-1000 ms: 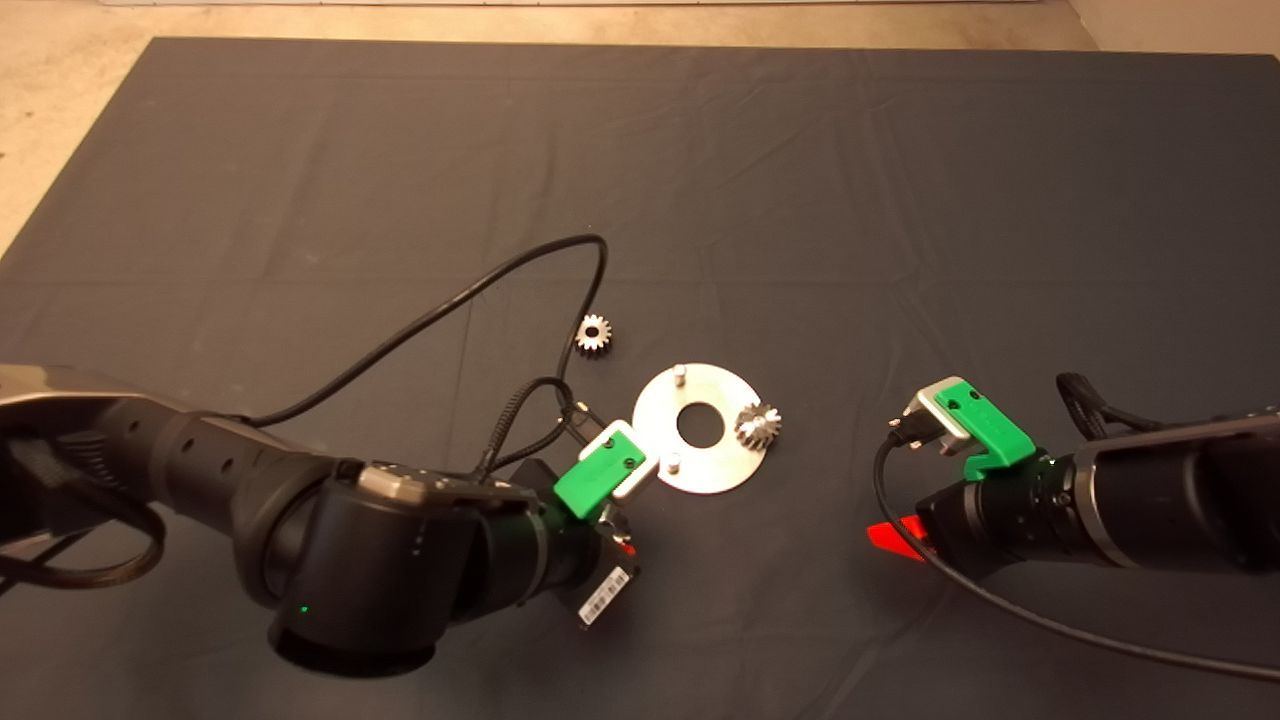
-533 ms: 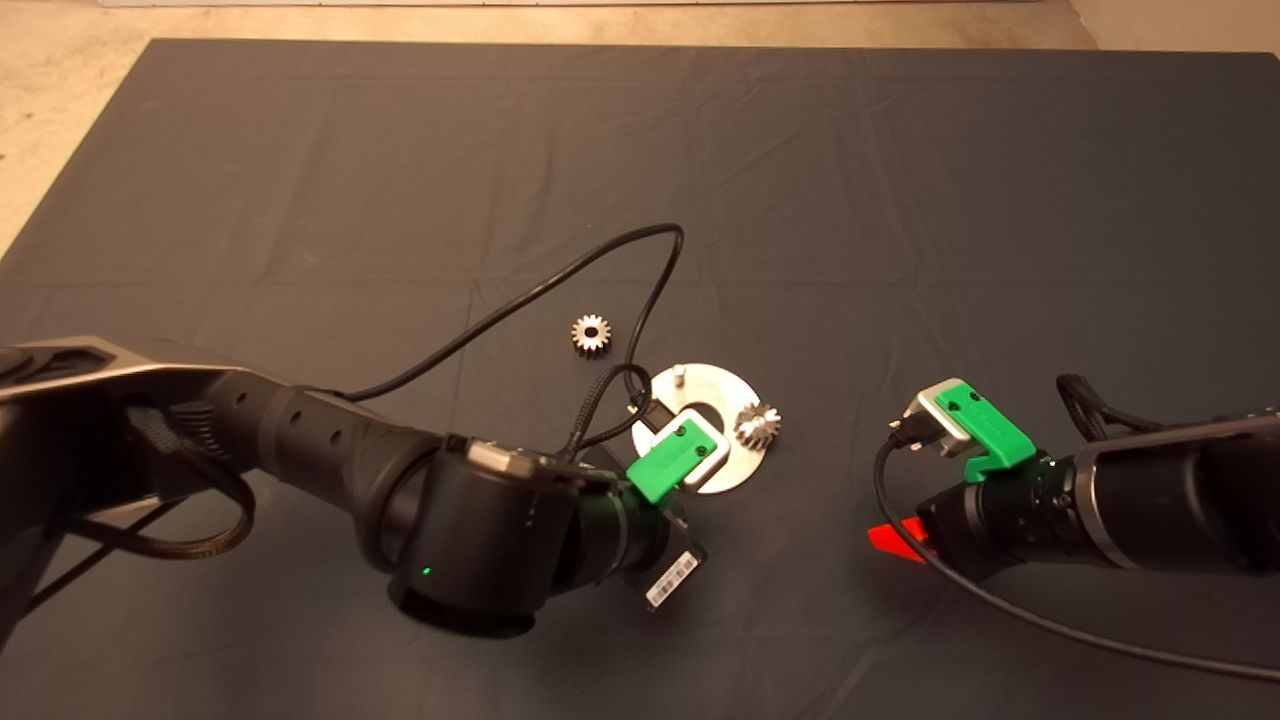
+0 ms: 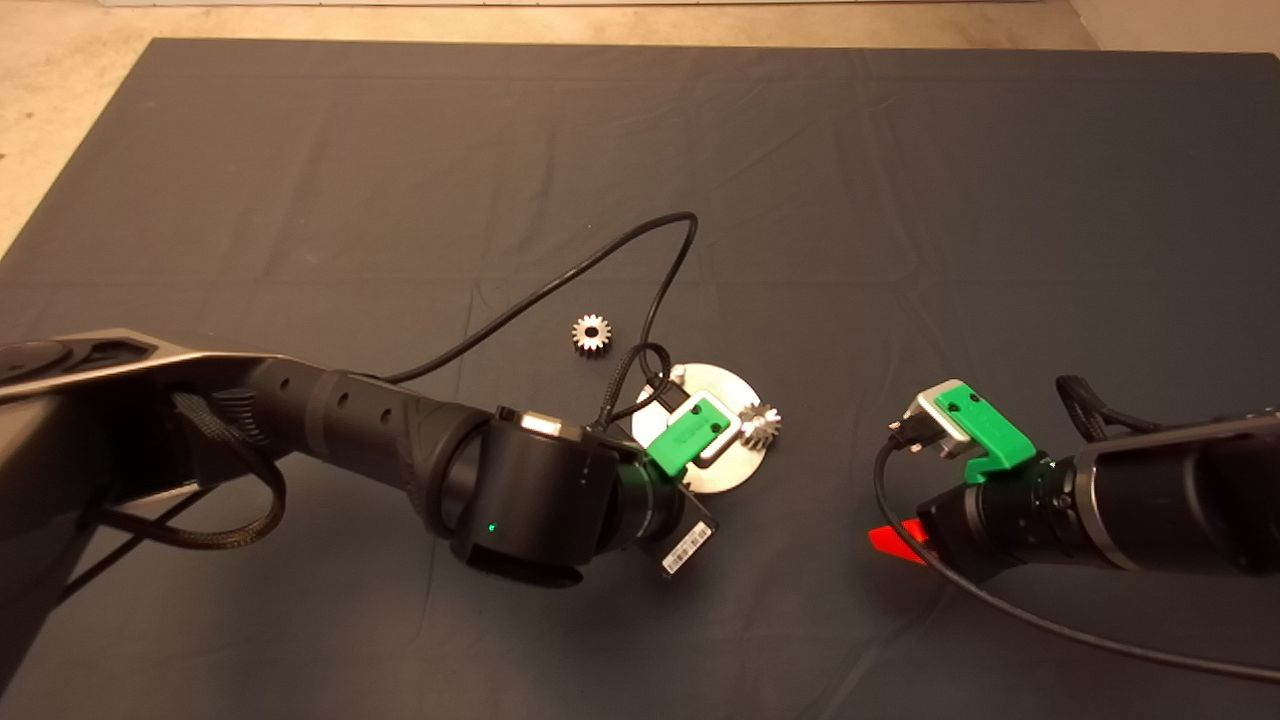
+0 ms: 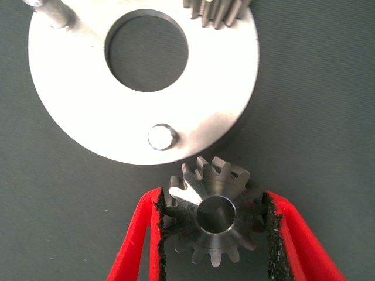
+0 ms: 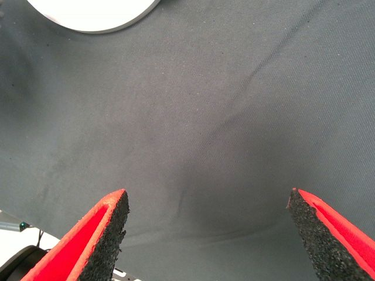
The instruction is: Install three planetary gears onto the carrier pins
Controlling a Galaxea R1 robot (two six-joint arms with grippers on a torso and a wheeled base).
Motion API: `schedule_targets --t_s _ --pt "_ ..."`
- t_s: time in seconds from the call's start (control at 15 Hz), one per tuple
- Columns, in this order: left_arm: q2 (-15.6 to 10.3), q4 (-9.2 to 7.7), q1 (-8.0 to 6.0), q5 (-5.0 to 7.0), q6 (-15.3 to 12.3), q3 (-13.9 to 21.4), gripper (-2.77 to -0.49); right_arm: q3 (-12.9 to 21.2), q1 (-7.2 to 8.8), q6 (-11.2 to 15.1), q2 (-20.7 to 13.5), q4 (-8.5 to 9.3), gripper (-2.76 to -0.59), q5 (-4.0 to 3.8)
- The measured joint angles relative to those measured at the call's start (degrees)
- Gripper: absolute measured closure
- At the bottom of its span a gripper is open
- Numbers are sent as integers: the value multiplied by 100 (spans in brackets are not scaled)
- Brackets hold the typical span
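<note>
The left gripper point(image 4: 214, 225) is clamped on one planetary gear point(image 4: 212, 212), its black pads point(image 4: 159, 228) pressing the teeth on both sides, bore facing up. The gear hangs just off the near edge of the carrier disc point(image 4: 82, 117), beside the nearest carrier pin point(image 4: 162, 137) but not over it. In the head view that gripper point(image 3: 690, 435) covers the near-left part of the disc point(image 3: 735, 395), with the arm's black cable looping over the far side.

Three gears show in all: the held one, a second point(image 3: 759, 426) on the disc's right edge, apparently on a pin though the pin itself is hidden, and a third point(image 3: 591, 332) lying flat on the mat point(image 3: 900, 200) just far-left of the disc. In the left wrist view the second gear point(image 4: 220, 10) is cut off by the frame. Two pins are bare: the near one and a far-left one point(image 4: 55, 12), also partly cut off.

The right gripper point(image 5: 208, 234) waits to the right of the disc, fingers wide apart over bare mat, with only a sliver of the disc's rim point(image 5: 94, 14) in its view. Mat lies open on all sides, widest on the far half.
</note>
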Motion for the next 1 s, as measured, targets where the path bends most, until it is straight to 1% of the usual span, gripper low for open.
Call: schedule_targets --t_s 0.2,0.4,0.53,0.6,0.73,0.87,1.0 --pt "10 -123 -157 0 106 -45 -81 0 0 1 0 6 -202 0" --pt "34 -372 -339 0 181 -53 -80 0 0 1 0 15 -202 0" --pt "38 -471 -479 -2 187 -56 -80 0 0 1 0 17 -202 0" --pt "37 -510 -527 -2 190 -57 -80 0 0 0 0 17 -202 0" --pt "39 -552 -571 -2 204 -62 -80 0 0 1 0 20 -202 2" --pt "42 -609 -575 -2 206 -127 -80 0 0 0 0 24 -202 0" --pt "65 -625 -589 0 209 -199 -80 0 0 1 2 32 -202 -1"
